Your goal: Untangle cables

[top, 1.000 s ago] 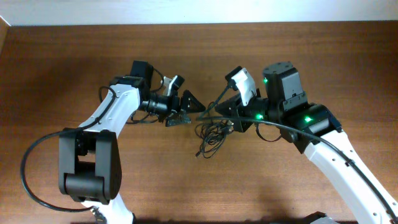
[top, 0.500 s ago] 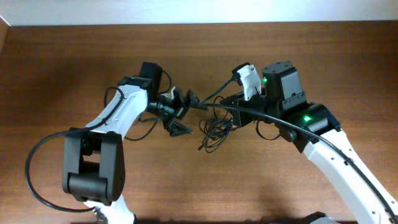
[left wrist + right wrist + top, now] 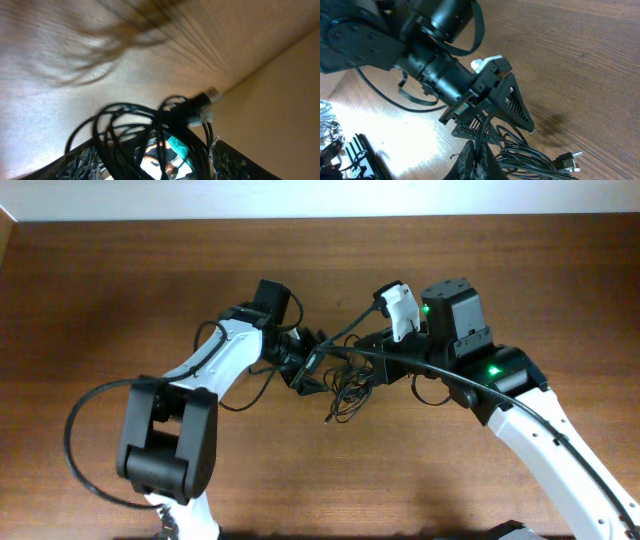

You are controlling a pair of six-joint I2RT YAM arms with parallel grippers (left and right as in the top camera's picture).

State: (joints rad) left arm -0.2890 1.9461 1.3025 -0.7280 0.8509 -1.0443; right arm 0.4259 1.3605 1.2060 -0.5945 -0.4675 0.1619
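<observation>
The cables (image 3: 346, 388) are a tangled bundle of thin black cords hanging from my right gripper above the wooden table between the two arms. My left gripper (image 3: 312, 368) is open, and its jaws straddle the bundle's left side. In the left wrist view the loops (image 3: 145, 125) lie between the jaws (image 3: 150, 162), with a silvery plug (image 3: 209, 95) beyond. My right gripper (image 3: 352, 366) is shut on one cord of the bundle. The right wrist view shows its fingers (image 3: 476, 162) pinching that cord, the left gripper (image 3: 492, 112) just ahead, coils (image 3: 535, 155) and a plug (image 3: 568, 161) to the right.
The thicker black arm cable (image 3: 430, 378) crosses the right arm close to the bundle. One cord end (image 3: 328, 418) trails toward the front of the table. Bare wood (image 3: 120, 290) lies all round, and the table's back edge (image 3: 320, 220) runs along the top.
My left gripper has swung right and turned, from clear of the bundle to straddling it. My right gripper rose slightly at first, then held still on its cord.
</observation>
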